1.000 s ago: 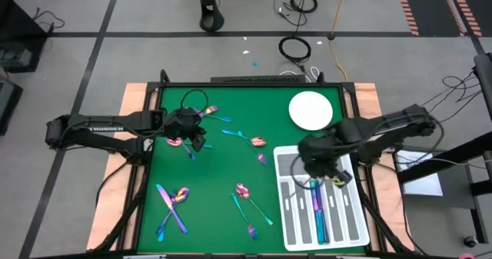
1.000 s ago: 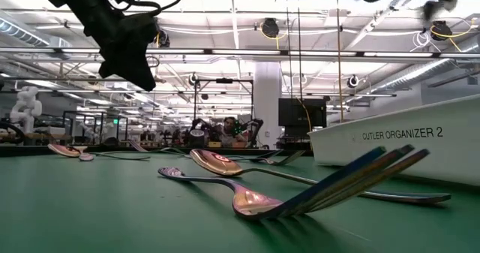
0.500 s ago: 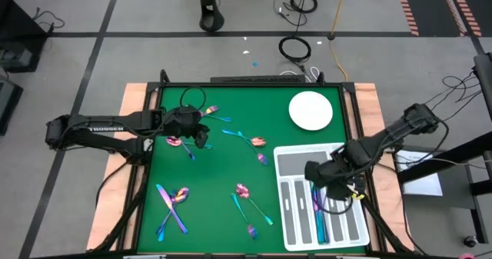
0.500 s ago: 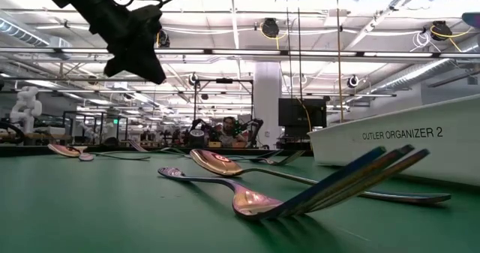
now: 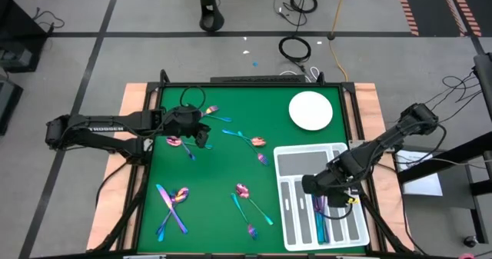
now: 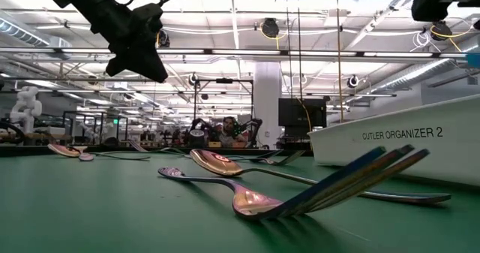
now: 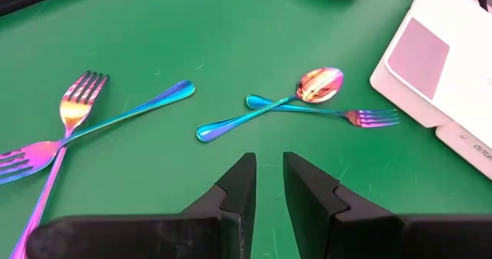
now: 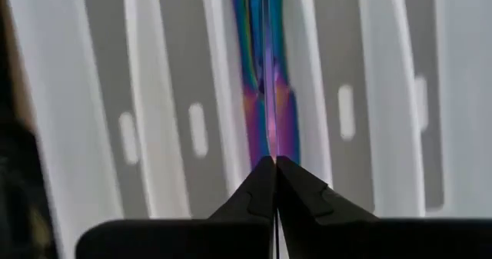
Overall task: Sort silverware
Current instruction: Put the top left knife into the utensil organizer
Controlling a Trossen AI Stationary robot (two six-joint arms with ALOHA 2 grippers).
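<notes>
1. Pinched together with no gap I can see, my right gripper (image 8: 274,164) hangs over the white organizer tray (image 5: 290,164). A thin bright edge runs on from the fingertips (image 8: 261,178), and whether I grip a piece or merely line up with the silverware in the slot (image 8: 265,74) I cannot tell.
2. To place well, I should keep any piece lengthwise over one slot and release low, clear of the dividers.
3. My left gripper (image 7: 267,167) hovers narrowly parted and empty, short of a crossed spoon (image 7: 320,84) and fork (image 7: 369,117).
4. Only the high view shows the whole scatter of silverware (image 5: 173,205) across the green mat (image 5: 223,167); the low view reads the tray's label.
</notes>
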